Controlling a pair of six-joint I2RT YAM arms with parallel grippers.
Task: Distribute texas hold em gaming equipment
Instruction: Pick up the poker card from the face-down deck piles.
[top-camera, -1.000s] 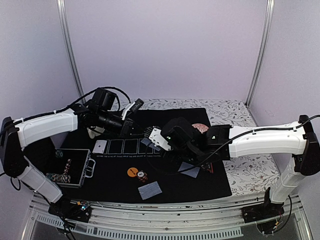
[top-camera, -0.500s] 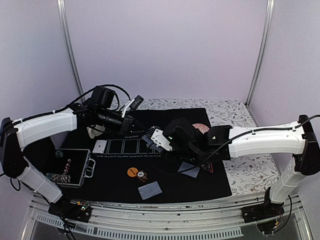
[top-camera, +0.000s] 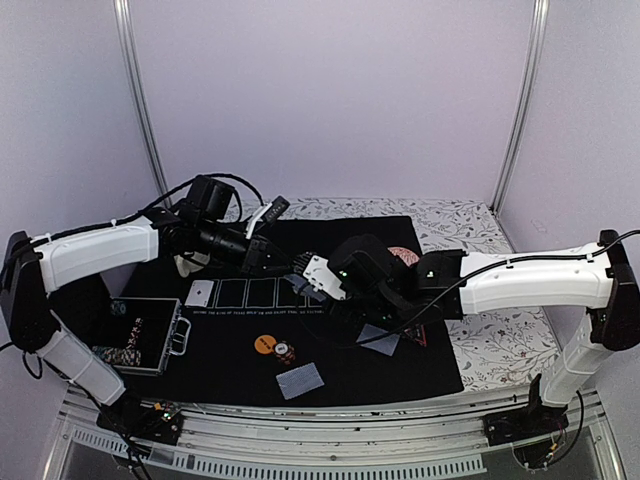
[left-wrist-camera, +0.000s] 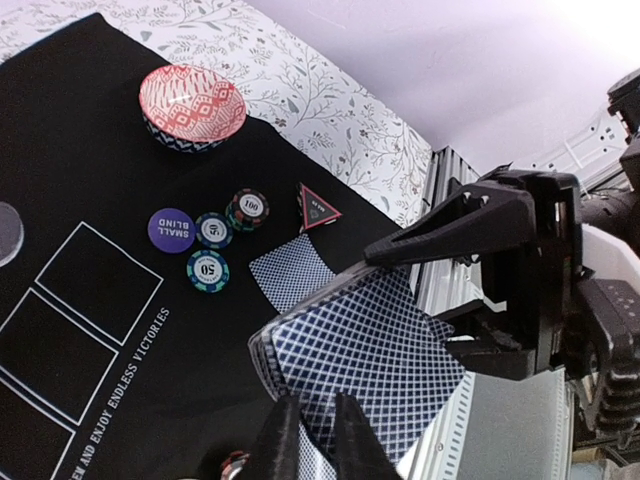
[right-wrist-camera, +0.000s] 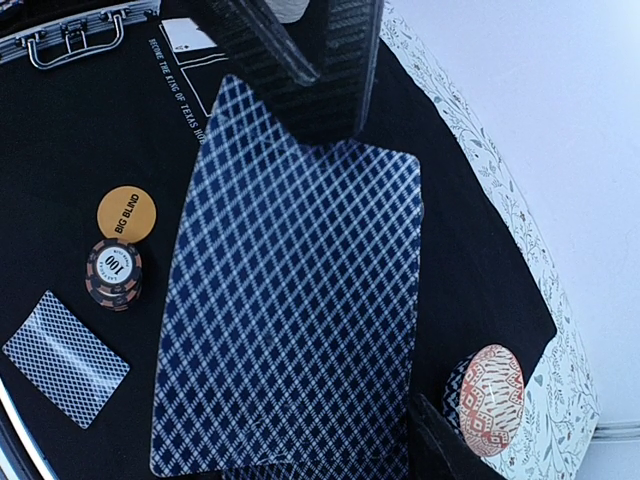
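Note:
My right gripper (top-camera: 308, 281) is shut on a deck of playing cards (right-wrist-camera: 290, 300) with blue diamond backs, held above the black mat (top-camera: 230, 365); one of its fingers (right-wrist-camera: 440, 445) shows beside the deck. My left gripper (left-wrist-camera: 310, 440) is at the deck's (left-wrist-camera: 365, 355) edge, its fingers a narrow gap apart over the top card. On the mat lie single cards (top-camera: 300, 380) (top-camera: 378, 340), an orange disc (right-wrist-camera: 126, 213), a chip stack (right-wrist-camera: 113, 272), a purple disc (left-wrist-camera: 171, 229), striped chips (left-wrist-camera: 207, 270) and a red-edged triangle marker (left-wrist-camera: 318, 209).
A red patterned bowl (left-wrist-camera: 192, 105) stands at the mat's far right. An open metal case (top-camera: 140, 340) with chips sits at the mat's left edge. A face-up card (top-camera: 200, 292) fills the first outlined box. The right arm (top-camera: 520, 280) stretches across the table.
The left gripper has moved right to the deck's edge and its fingers have parted a little. The right arm and deck have stayed put.

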